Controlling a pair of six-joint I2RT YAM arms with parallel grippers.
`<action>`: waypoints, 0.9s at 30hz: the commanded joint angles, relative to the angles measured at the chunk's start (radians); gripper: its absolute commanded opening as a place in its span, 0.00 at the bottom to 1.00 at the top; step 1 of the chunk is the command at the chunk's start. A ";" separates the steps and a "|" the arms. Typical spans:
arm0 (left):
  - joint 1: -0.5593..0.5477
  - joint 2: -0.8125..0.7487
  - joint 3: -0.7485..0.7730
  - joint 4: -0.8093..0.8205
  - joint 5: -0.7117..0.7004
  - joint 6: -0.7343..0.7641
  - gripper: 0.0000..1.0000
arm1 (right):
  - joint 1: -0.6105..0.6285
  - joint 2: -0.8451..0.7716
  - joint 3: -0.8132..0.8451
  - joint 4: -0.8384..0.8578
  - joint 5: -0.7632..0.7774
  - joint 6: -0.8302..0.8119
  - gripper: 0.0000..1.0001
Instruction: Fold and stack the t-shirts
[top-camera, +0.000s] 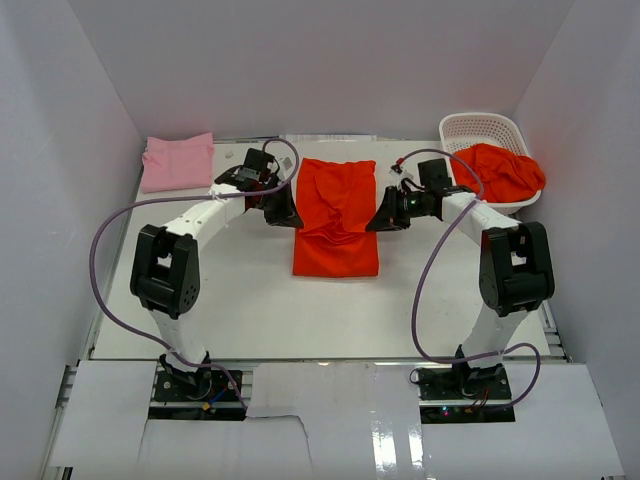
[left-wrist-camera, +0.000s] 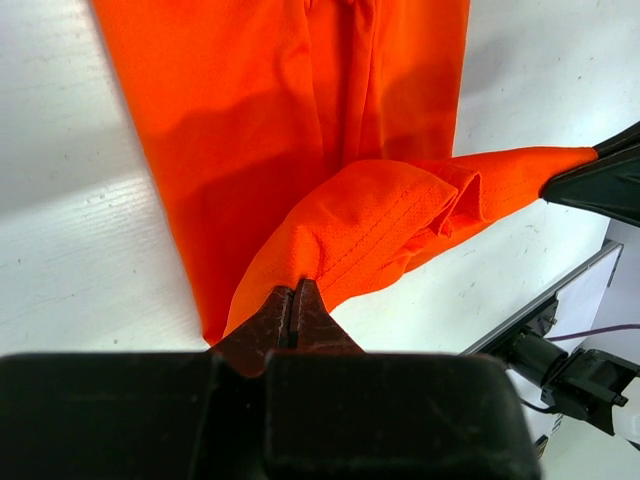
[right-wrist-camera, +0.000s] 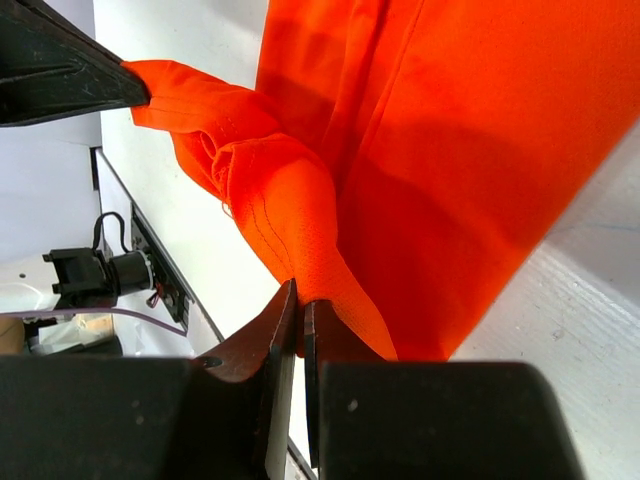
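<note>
Fingers (left-wrist-camera: 265, 330) of the left gripper (top-camera: 288, 214) are pinched shut on a stitched hem of the orange t-shirt (top-camera: 335, 240). The right gripper (top-camera: 377, 222) has its fingers (right-wrist-camera: 270, 332) clamped on the same hem's other end, and the cloth between them is lifted and bunched. This shirt lies as a narrow strip at the bench (top-camera: 260, 310) centre, so it looks mid-fold. A pink t-shirt (top-camera: 178, 160) sits folded at 10 o'clock, seemingly finished. A crumpled orange-red shirt lies in the white lattice basket (top-camera: 480, 125) at 2 o'clock and is unfolded, so more work remains. Bare bench lies toward 6 o'clock of the strip. White walls (top-camera: 60, 200) close in at 9 and 3 o'clock, and the basket stands near the right arm.
</note>
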 joint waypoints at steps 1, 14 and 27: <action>0.009 0.008 0.060 -0.009 -0.008 0.020 0.00 | -0.007 0.005 0.062 -0.017 -0.006 -0.027 0.08; 0.031 0.100 0.135 -0.017 -0.005 0.041 0.00 | -0.026 0.106 0.158 -0.033 -0.014 -0.038 0.08; 0.032 0.194 0.198 0.020 -0.018 0.052 0.00 | -0.032 0.215 0.211 -0.026 0.004 -0.075 0.08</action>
